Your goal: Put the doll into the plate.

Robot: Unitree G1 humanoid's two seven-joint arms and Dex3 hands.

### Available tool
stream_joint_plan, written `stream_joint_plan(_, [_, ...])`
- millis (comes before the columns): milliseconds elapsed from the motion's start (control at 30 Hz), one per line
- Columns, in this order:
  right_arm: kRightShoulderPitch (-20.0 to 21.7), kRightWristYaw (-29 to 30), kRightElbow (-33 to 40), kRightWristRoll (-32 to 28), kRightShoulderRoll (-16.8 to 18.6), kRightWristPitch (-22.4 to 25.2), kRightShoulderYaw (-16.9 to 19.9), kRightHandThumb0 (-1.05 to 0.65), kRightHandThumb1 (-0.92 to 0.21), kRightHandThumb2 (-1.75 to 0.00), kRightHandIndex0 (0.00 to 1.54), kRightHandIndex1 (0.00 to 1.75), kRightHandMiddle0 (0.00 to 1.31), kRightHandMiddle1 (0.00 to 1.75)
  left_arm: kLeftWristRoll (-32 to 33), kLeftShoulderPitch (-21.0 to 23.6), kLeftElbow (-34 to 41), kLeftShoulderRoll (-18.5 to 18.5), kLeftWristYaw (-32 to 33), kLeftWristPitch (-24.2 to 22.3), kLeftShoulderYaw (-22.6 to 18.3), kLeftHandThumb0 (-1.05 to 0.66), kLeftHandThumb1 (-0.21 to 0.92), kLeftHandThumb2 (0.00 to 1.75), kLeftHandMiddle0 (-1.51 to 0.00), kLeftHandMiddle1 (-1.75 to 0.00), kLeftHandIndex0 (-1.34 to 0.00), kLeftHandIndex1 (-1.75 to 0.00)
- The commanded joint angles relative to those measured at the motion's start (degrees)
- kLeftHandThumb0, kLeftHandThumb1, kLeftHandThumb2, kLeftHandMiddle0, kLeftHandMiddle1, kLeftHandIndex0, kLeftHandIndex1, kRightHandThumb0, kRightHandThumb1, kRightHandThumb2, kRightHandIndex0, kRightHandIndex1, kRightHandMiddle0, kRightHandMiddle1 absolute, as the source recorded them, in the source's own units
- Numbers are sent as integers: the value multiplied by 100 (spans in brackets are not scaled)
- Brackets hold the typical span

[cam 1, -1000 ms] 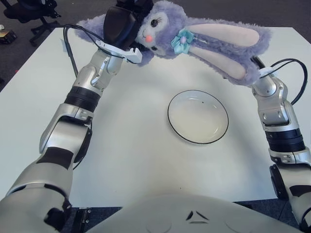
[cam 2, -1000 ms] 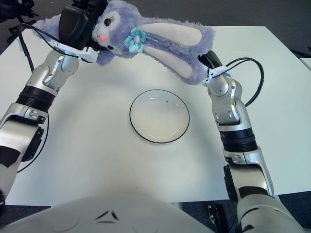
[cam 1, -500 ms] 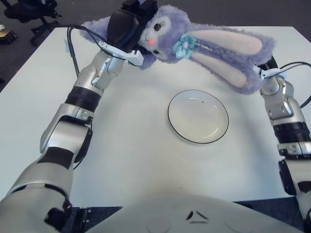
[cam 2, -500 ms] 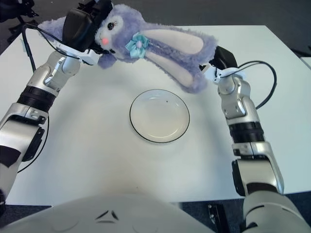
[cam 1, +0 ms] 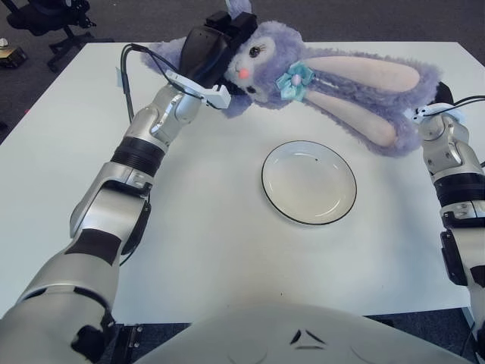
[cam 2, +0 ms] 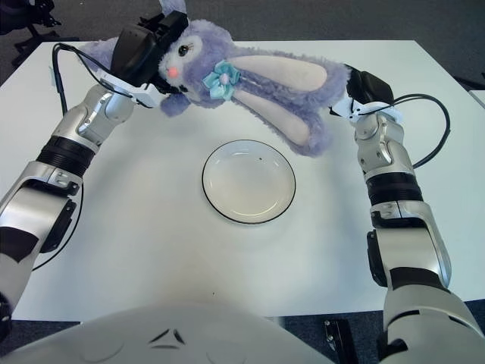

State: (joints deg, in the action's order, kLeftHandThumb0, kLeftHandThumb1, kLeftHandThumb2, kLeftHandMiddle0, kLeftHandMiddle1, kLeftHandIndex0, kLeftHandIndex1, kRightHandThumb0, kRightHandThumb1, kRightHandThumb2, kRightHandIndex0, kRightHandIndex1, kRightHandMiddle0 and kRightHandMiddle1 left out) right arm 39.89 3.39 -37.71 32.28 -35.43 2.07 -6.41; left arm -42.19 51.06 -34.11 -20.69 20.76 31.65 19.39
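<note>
Gripping the purple rabbit doll [cam 1: 318, 76] at its head end, the left hand [cam 1: 211, 47] is raised over the far left part of the white table [cam 1: 189, 227], its dark fingers wrapped around the plush beside the face. The doll stretches sideways above the table's far side, face and pink nose turned toward the camera, a light blue flower bow [cam 1: 294, 76] beside its face, and its long pink-lined ears reaching out to the right. The right hand [cam 2: 367, 87] is at the far end of those ears, close against the fur, but whether its fingers clasp the plush cannot be told, as the ears cover them. The white plate [cam 1: 308, 182] with its dark rim lies on the table nearer the robot, below the ears, with nothing in it. The doll is outside the plate.
</note>
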Motion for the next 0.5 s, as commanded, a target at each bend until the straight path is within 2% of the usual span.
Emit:
stream_joint_plan(0, [177, 133, -473, -3, -78, -105, -60, -65, -92, -65, 52, 0, 42, 3, 10, 179, 7, 96, -85, 1, 61, 11, 43, 96, -86, -175, -66, -175])
stream_joint_plan(467, [416, 293, -1220, -61, -65, -314, -166, -59, -92, -59, 53, 1, 42, 3, 138, 206, -70, 432, -200, 239, 134, 10, 43, 97, -85, -175, -66, -175])
